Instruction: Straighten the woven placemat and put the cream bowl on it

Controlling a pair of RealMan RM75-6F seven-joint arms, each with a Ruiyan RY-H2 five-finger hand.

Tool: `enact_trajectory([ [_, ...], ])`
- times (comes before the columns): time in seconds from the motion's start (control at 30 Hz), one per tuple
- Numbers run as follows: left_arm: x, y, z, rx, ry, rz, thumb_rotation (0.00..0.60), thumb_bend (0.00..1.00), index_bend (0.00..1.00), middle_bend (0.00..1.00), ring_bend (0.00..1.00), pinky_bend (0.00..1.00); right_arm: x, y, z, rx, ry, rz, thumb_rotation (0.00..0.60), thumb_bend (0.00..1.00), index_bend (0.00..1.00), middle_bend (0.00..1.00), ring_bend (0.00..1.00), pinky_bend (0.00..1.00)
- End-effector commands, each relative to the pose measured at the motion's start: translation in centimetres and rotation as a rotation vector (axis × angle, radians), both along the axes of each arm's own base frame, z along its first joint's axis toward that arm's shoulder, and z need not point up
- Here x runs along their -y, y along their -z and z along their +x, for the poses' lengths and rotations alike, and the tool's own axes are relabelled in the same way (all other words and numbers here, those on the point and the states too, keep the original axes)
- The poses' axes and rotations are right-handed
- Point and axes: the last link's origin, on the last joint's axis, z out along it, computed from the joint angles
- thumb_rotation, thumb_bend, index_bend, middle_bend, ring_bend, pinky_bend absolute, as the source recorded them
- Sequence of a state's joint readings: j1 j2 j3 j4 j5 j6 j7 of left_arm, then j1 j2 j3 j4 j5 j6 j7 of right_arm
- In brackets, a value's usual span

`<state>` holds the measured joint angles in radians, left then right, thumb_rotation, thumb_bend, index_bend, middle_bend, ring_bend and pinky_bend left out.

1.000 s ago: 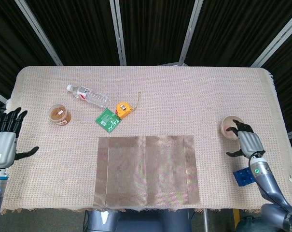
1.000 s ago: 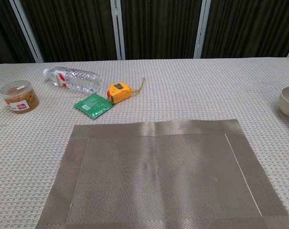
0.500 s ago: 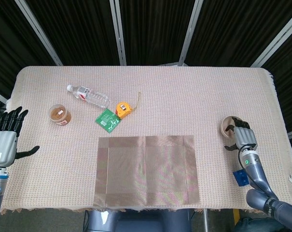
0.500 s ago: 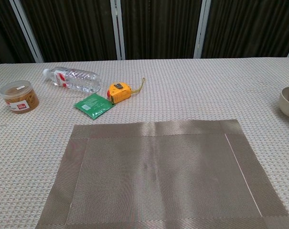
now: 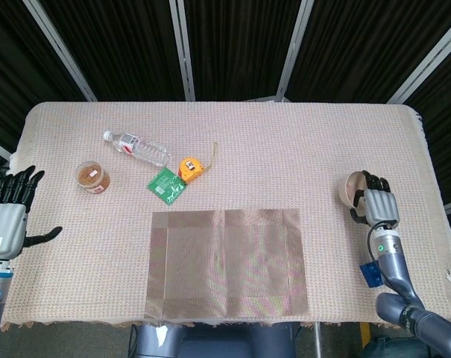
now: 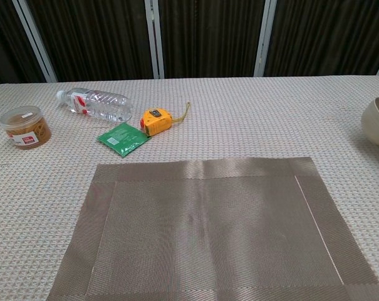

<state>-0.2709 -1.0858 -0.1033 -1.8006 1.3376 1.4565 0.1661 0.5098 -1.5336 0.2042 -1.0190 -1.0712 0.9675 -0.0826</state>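
Dark curtains with pale metal uprights close off the far side of the table point(image 5: 344, 142), which is covered in a pinkish woven cloth. Half a second ago the cream bowl point(image 5: 351, 188) sat flat near the right edge with my right hand point(image 5: 379, 205) reaching over its rim; now the bowl is tipped, its opening turned away from the placemat, and my fingers point(image 5: 374, 181) are wrapped on its right side. I judge that I have it gripped and that it is just coming off the cloth, so the carry toward the mat can begin. In the chest view only the bowl's left wall shows at the frame edge, and I cannot see anything inside it.

The woven placemat point(image 5: 226, 262) lies flat near the front edge, its sides about square to the table, so the straightening looks done. It stays well apart from the bowl.

My left hand point(image 5: 9, 218) hangs off the left edge, fingers spread, holding nothing.

Among the other containers, a small round tub point(image 5: 92, 177) with a clear lid holds something brown, and a clear plastic bottle point(image 5: 137, 148) lies on its side.
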Motion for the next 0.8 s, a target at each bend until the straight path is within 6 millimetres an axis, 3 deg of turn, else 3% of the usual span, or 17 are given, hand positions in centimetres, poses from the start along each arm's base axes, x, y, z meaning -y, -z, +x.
enact_trajectory([
  [0.03, 0.1, 0.0, 0.1, 0.003, 0.003, -0.002, 0.600, 0.00, 0.00, 0.00, 0.00, 0.00, -0.4, -0.7, 0.5, 0.017, -0.056, -0.027, 0.600, 0.29, 0.64, 0.00, 0.00, 0.00],
  [0.23, 0.2, -0.1, 0.3, 0.015, 0.014, -0.010, 0.600, 0.00, 0.00, 0.00, 0.00, 0.00, -1.7, -2.0, 3.4, 0.069, -0.197, -0.025, 0.600, 0.29, 0.64, 0.00, 0.00, 0.00],
  [0.5, 0.5, -0.1, 0.5, 0.026, 0.029, -0.029, 0.600, 0.00, 0.00, 0.00, 0.00, 0.00, -5.5, -3.3, 11.2, 0.057, -0.556, 0.177, 0.600, 0.29, 0.64, 0.00, 0.00, 0.00],
  [0.63, 0.6, -0.2, 0.3, 0.033, 0.025, -0.031, 0.600, 0.00, 0.00, 0.00, 0.00, 0.00, -7.6, -2.4, 15.3, 0.010, -0.743, 0.282, 0.600, 0.29, 0.64, 0.00, 0.00, 0.00],
  [0.8, 0.6, -0.5, 0.1, 0.035, 0.019, -0.028, 0.600, 0.00, 0.00, 0.00, 0.00, 0.00, -9.2, -0.1, 18.9, -0.071, -0.909, 0.392, 0.600, 0.29, 0.64, 0.00, 0.00, 0.00],
])
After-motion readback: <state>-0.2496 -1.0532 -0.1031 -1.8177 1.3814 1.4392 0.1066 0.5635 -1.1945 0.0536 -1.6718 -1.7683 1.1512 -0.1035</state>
